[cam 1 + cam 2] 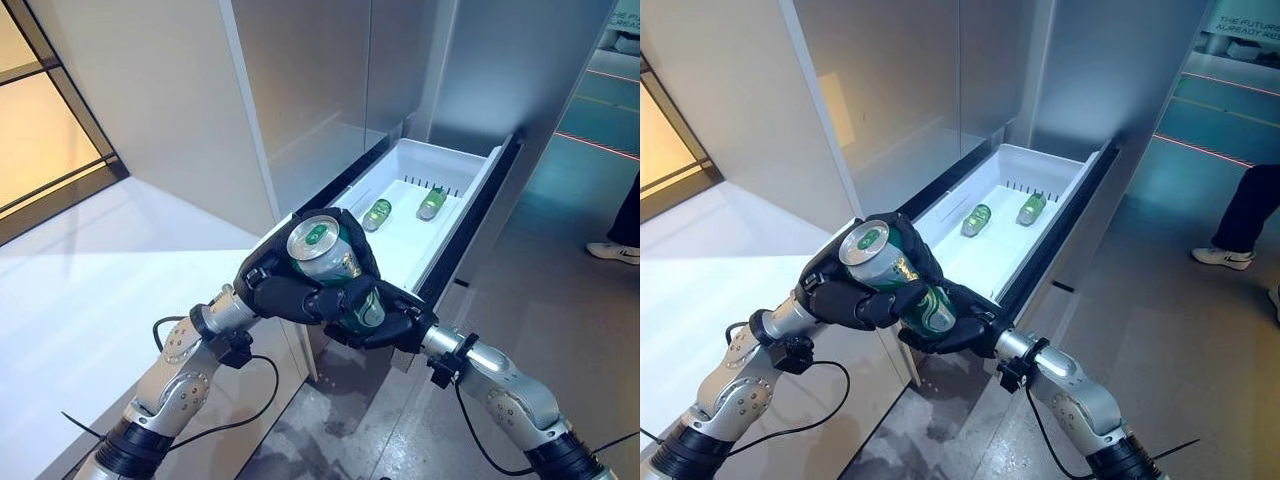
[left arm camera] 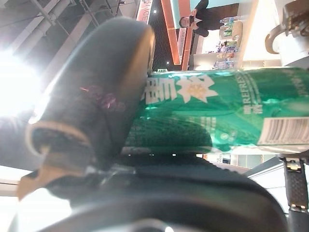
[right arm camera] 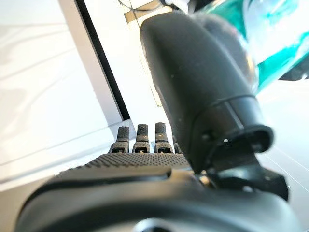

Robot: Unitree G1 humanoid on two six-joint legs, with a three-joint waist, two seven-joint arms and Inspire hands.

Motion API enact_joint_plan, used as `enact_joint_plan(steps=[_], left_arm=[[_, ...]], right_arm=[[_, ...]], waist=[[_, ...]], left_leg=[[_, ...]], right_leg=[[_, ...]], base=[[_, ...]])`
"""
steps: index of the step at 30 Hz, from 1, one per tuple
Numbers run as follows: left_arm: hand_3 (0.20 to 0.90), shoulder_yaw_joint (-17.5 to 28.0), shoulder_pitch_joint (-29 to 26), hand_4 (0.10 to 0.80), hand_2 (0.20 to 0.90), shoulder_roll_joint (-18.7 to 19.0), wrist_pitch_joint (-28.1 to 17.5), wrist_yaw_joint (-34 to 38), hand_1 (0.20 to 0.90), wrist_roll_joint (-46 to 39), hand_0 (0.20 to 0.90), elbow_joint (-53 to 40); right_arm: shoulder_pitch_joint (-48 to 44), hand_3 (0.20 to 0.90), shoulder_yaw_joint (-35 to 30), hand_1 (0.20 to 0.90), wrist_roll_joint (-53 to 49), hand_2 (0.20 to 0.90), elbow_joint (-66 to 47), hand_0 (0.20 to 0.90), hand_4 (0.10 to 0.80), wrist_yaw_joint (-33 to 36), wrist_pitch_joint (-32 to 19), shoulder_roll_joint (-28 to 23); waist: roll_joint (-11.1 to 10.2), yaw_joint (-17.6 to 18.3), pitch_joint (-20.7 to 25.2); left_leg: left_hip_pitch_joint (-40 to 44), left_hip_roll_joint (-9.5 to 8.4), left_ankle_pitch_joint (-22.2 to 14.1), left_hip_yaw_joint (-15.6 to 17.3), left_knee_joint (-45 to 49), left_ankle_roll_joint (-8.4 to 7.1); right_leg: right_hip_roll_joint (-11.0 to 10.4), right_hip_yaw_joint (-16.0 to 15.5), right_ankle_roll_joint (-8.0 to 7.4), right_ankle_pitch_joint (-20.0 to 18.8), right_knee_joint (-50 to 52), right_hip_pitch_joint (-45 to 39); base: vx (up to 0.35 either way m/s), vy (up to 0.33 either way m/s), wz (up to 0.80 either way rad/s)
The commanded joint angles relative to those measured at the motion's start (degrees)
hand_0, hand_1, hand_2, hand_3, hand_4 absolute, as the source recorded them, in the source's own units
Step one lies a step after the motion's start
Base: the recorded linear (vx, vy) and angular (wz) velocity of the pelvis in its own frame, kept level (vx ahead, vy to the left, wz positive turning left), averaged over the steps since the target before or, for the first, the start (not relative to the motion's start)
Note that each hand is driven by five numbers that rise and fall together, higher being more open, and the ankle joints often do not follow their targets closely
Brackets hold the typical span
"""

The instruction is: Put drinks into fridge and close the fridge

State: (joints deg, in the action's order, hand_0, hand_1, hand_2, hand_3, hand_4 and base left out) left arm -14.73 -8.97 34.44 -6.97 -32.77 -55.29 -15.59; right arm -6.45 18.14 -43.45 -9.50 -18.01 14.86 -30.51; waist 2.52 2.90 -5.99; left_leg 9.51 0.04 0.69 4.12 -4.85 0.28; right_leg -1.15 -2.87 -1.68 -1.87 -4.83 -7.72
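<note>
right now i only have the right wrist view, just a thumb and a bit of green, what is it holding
Observer: A green can, top toward the camera; only the left hand is wrapped round it, the right hand is open beside it.
Operator: is the fridge open
Observer: Yes, a white drawer is pulled out just beyond the hands.
Operator: anything in it already
Observer: Two green drinks lie on their sides at the far end, one left of the other.

Pale wall panels (image 1: 150, 110) meet a grey mottled floor (image 1: 560, 290); warm light glows through a dark-framed window (image 1: 40, 120).
</note>
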Motion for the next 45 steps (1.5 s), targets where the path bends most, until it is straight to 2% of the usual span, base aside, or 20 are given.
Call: enact_joint_plan(steps=[1,10,18,27,40,45], left_arm=[[0.2,1.4,-11.3,0.1,0.3,-1.6,-6.7,0.2,0.3,-3.2,0.3,-2.1],[0.2,1.1,-12.3,0.1,0.3,-0.6,-5.9,2.1,0.3,-1.4,0.3,-2.3],[0.2,1.2,-13.2,0.1,0.3,2.0,-6.8,3.5,0.3,-1.6,0.3,-0.7],[0.2,1.8,-13.5,0.1,0.3,4.6,-8.1,5.8,0.3,-0.5,0.3,1.1],[0.2,2.3,-13.3,0.1,0.3,5.8,-7.0,8.5,0.3,-0.2,0.3,5.2],[0.2,1.7,-13.5,0.1,0.3,5.7,-6.8,8.6,0.3,-0.9,0.3,6.3]], right_arm=[[-9.7,0.9,-2.7,0.9,-3.5,0.9,-6.4,0.9,0.8,1.3,-4.9,2.0],[-13.0,0.9,-0.9,0.9,1.0,0.9,-7.5,0.9,0.8,-3.0,-1.6,-0.7],[-17.2,0.9,1.5,0.9,4.5,0.9,-8.4,0.9,0.8,-10.3,2.2,-7.3],[-19.0,0.9,1.3,0.9,5.1,0.9,-8.4,0.9,0.8,-13.9,3.6,-11.5],[-20.2,0.9,0.4,0.9,0.8,0.9,-7.2,0.9,0.8,-15.1,4.2,-12.7],[-20.5,0.9,0.6,0.9,-4.2,0.9,-6.9,0.9,0.8,-11.3,3.7,-11.5]], waist=[[-1.9,-0.7,3.1],[-2.2,-1.1,3.3],[-2.8,-1.4,3.3],[-3.1,-1.3,3.3],[-3.1,-1.2,3.2],[-3.0,-1.3,3.1]], left_leg=[[-0.4,-3.34,-3.5,-3.1,1.2,1.24],[-0.6,-3.57,-3.4,-3.5,1.1,1.26],[-0.5,-3.6,-3.4,-3.6,1.2,1.11],[-0.3,-3.45,-3.4,-3.6,1.2,1.0],[-0.2,-3.27,-3.3,-3.3,1.3,0.76],[-0.2,-3.16,-3.3,-3.1,1.4,0.64]], right_leg=[[1.3,-1.0,-1.65,5.2,5.0,1.0],[1.3,-1.2,-1.59,5.3,5.0,1.0],[1.2,-1.3,-1.59,5.3,5.1,0.8],[1.1,-1.4,-1.74,5.4,5.4,0.7],[1.0,-1.8,-1.93,5.3,5.3,0.5],[0.9,-2.0,-2.03,5.2,5.1,0.4]], base=[[0.0,0.0,0.0],[0.0,0.0,0.0],[0.0,0.0,0.0],[0.0,0.0,0.0],[0.0,0.0,0.0],[0.0,0.0,0.0]])
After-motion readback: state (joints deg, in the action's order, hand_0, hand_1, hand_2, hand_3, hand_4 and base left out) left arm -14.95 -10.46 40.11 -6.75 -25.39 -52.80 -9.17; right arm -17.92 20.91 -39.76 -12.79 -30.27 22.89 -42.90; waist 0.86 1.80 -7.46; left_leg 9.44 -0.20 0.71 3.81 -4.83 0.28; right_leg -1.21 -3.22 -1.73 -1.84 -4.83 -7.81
